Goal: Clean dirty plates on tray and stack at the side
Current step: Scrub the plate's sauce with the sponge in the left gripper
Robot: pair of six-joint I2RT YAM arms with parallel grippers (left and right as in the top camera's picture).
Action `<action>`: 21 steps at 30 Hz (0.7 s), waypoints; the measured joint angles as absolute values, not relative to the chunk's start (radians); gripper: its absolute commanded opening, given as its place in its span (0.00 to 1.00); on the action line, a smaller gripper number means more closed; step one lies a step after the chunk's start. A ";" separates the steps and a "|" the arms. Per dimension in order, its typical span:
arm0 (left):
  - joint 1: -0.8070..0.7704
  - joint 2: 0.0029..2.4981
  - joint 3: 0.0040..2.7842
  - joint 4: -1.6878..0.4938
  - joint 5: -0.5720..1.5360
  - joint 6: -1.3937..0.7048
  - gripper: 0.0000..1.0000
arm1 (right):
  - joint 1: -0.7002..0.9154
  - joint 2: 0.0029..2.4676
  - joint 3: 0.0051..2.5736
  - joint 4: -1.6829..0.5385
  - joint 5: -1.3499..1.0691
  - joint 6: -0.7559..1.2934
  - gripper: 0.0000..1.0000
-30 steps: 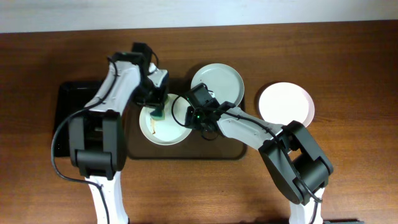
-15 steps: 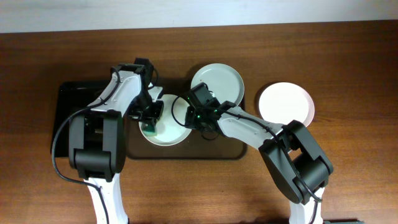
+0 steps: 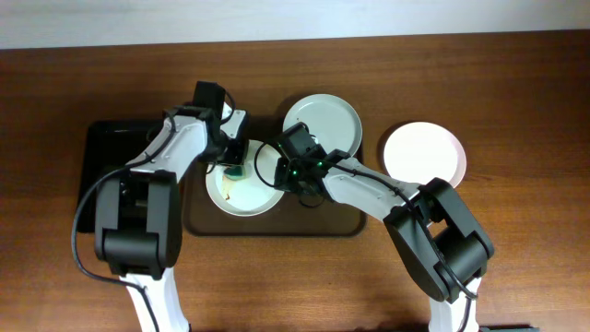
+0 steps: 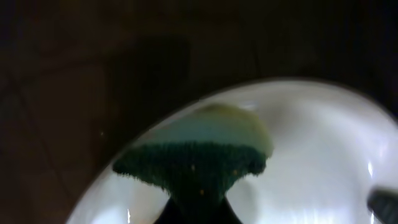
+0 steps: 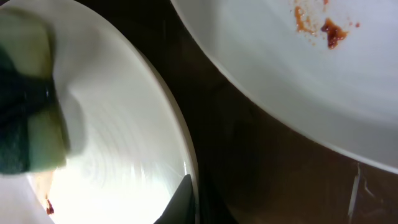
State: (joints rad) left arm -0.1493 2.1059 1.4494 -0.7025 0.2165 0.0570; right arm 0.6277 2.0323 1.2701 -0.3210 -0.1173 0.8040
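Left gripper [image 3: 232,159] is over the front plate [image 3: 251,198], pinching a green-and-yellow sponge [image 3: 236,172]. In the left wrist view the sponge [image 4: 196,158] is squeezed to a narrow waist at the bottom edge, green scrub side toward the camera, and sits on the white plate [image 4: 311,143] near its rim. The front plate sits in the left half of the brown tray [image 3: 277,223] and has a thin brown smear [image 3: 227,189] on its left side, just below the sponge. Right gripper [image 3: 279,175] is at that plate's right edge. The right wrist view shows one dark fingertip [image 5: 180,199] lying over the rim from the inside. The other finger is lost against the dark tray [image 5: 261,174], so it looks clamped on the rim, but only one side is visible. The same view shows the sponge [image 5: 25,124] at far left on the front plate [image 5: 124,124]. The back plate [image 3: 323,120] is in the tray's far right corner, just beside the front plate, with the rims close but not clearly touching. It has red-brown specks [image 5: 326,28] on its surface [image 5: 261,37]. The side plate [image 3: 424,155] is off the tray, on the wooden table [image 3: 516,92] to the right, and looks clean from overhead. A black tray [image 3: 101,157] sits left of the brown one, partly under the left arm.
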 measured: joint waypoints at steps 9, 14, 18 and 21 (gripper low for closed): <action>-0.173 2.074 1.396 -0.627 0.029 -0.051 0.01 | 0.627 2.034 1.272 -0.316 -0.118 0.804 0.04; -0.174 2.068 1.405 -0.797 -0.127 -0.089 0.01 | 0.628 2.034 1.272 -0.313 -0.133 0.804 0.04; -0.174 2.068 1.405 -0.891 -0.169 -0.097 0.00 | 0.635 2.034 1.272 -0.313 -0.160 0.804 0.04; -0.168 2.068 1.405 -0.912 -0.119 -0.030 0.01 | 0.635 2.034 1.272 -0.316 -0.160 0.802 0.04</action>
